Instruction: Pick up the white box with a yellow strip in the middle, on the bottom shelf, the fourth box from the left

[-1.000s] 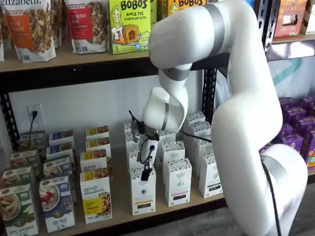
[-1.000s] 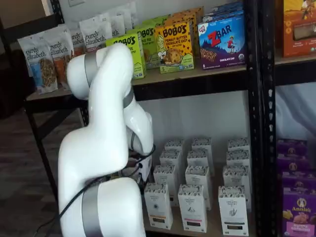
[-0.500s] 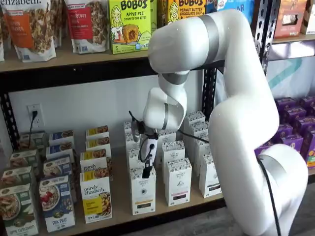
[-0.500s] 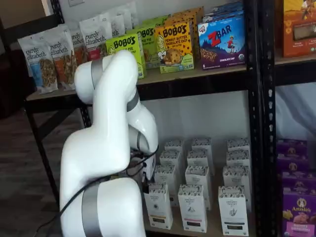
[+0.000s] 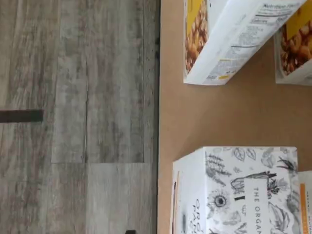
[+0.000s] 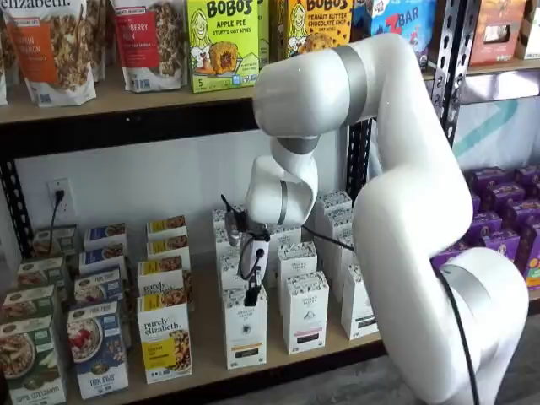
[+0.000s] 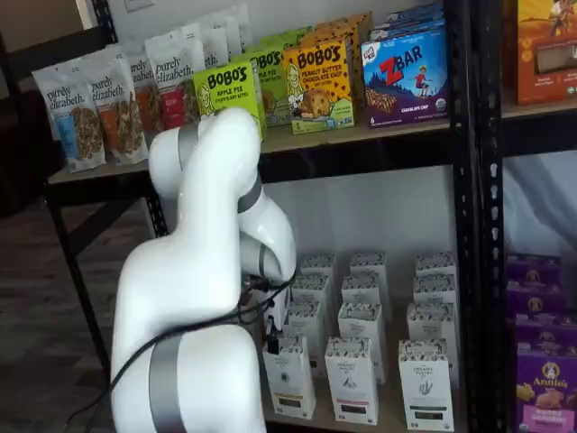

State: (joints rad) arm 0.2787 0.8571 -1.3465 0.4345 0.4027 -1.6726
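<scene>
Wrist view: white box near the bottom shelf edge.
Fingers: side-on above it, standing wide apart, empty.
Risk: a low approach could tip the box forward; neighbours crowd one side.

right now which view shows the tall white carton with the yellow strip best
A shelf view shows the tall white carton with the yellow-orange strip best: whole front, strip low down. Another shelf view gives it angled, beside the arm. The wrist view shows its patterned top and a steeply slanted front.
</scene>
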